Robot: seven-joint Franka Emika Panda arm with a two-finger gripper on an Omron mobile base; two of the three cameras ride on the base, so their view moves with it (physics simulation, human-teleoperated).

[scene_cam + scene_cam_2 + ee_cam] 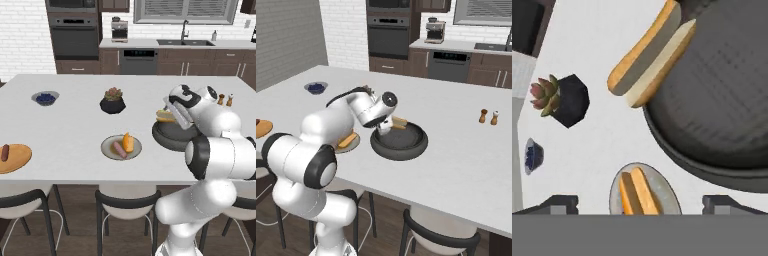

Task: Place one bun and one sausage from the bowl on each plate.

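The dark bowl stands on the white counter, right of centre. A split golden bun lies across its far-left rim. My gripper hangs open just above the bowl's near-left edge, with nothing between its fingers. The grey plate carries a bun and a sausage. At the far left, the wooden plate holds one sausage.
A black plant pot and a small bowl of blueberries sit further back on the counter. Two shakers stand at the right. Stools line the near edge.
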